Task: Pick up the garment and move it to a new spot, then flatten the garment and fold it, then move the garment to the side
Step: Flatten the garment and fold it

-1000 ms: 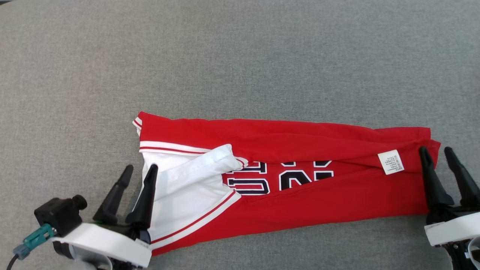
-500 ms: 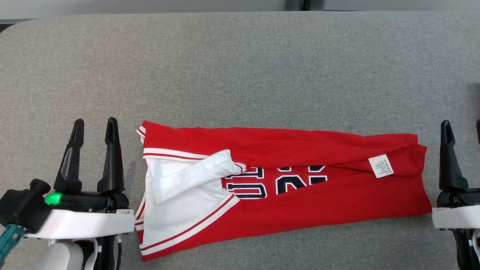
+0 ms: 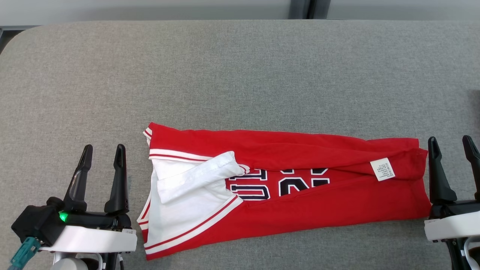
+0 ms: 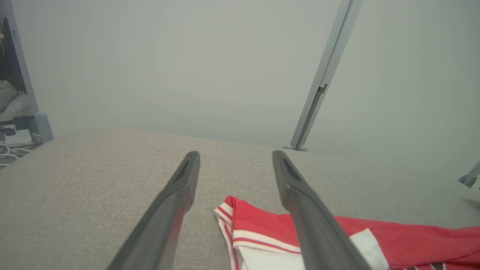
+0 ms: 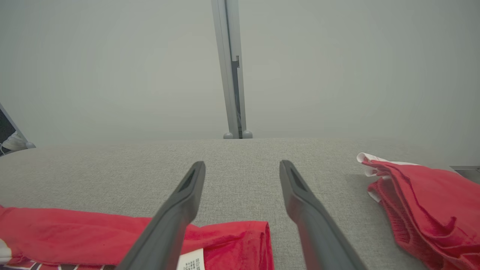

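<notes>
The garment [image 3: 285, 187], a red jersey with white trim and dark lettering, lies folded into a long band across the near middle of the table, in the same fold as a second ago. Then the left gripper [image 3: 105, 147] had its fingers at the white collar end and the right gripper [image 3: 450, 138] stood over the hem end. Now both have drawn off it, jaws spread wide and holding nothing: the left is clear of the collar end, the right just beside the hem. The head camera has tilted, so the table's far edge has come into view.

In the right wrist view a red heap [image 5: 423, 198], seemingly another folded garment, sits well off to the right. A white care label [image 3: 382, 169] lies on the hem end.

The table [image 3: 240, 75] is covered in grey woven cloth. Behind it are a pale wall and a grey metal post [image 5: 232, 75].
</notes>
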You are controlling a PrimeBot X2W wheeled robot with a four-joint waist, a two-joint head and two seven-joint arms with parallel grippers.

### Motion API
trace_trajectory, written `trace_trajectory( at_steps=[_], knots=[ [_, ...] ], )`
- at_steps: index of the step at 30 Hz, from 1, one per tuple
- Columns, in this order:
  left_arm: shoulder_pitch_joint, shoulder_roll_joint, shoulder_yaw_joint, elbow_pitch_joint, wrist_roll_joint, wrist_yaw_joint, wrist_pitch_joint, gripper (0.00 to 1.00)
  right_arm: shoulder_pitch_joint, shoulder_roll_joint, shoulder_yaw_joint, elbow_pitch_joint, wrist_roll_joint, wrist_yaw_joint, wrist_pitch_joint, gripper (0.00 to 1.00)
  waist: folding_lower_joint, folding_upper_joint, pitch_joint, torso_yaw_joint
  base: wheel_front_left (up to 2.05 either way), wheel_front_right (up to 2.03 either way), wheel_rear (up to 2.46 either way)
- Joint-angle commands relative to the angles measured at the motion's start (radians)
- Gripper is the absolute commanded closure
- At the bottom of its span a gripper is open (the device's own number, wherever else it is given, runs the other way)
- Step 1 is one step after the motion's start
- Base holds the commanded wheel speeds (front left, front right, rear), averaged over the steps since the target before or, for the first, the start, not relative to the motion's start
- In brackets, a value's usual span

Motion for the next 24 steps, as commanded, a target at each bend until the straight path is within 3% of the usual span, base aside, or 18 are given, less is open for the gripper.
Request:
trace_trajectory(
  at_steps=[1,15,24],
  knots=[
    [-0.006,-0.001,0.008,0.004,0.007,-0.008,-0.003,0.0,0.005,-0.003,-0.002,0.005,-0.002,0.0,0.0,0.0,0.0,0.0,0.0,0.001,0.0,0.0,0.0],
    [-0.019,-0.024,0.026,0.025,0.038,-0.043,-0.003,0.0,-0.012,-0.007,-0.007,0.029,0.012,0.0,0.008,0.0,0.0,0.0,0.002,0.005,0.0,0.0,0.0],
    [-0.062,-0.047,0.033,0.043,0.043,-0.065,-0.003,0.0,-0.057,-0.003,0.004,0.238,0.024,0.0,0.024,0.0,0.0,0.0,0.05,0.019,0.0,0.0,0.0]
  ],
)
